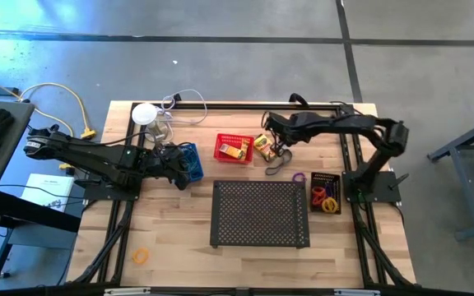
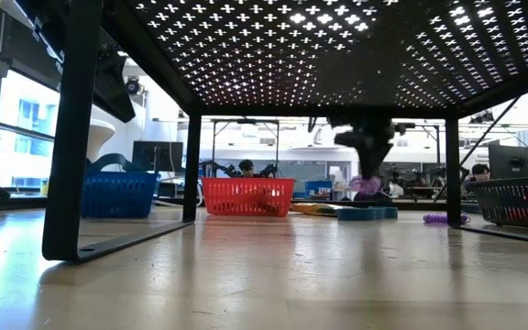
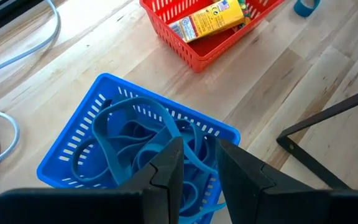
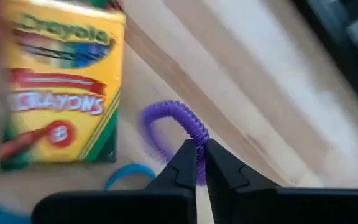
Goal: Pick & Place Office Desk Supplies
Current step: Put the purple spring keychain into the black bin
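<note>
My right gripper [image 1: 281,154] hangs over the table beside a yellow crayon box [image 4: 61,93], shut on a purple coiled band [image 4: 173,127]. A blue band [image 4: 129,174] lies on the wood below it. My left gripper [image 3: 201,168] hovers over the blue mesh basket [image 3: 73,155], which holds blue bands; its fingers stand a narrow gap apart. The red basket [image 1: 234,148] holds the second crayon box [image 3: 207,22]. The black basket [image 1: 325,191] holds orange, red and yellow bands. Another purple band [image 1: 299,177] lies on the table. My right gripper pinches the purple coiled band at one spot on its loop [image 4: 197,140] between its two fingertips, coming from above. The band hangs below the fingers [image 2: 367,186], lifted clear of the table.
The large black perforated tray [image 1: 260,212] stands on legs at the near middle. A white disc [image 1: 144,113] with clear cable sits at the far left. A lone orange band [image 1: 141,256] lies near the near left edge. A dark band [image 1: 275,169] lies beside the right gripper.
</note>
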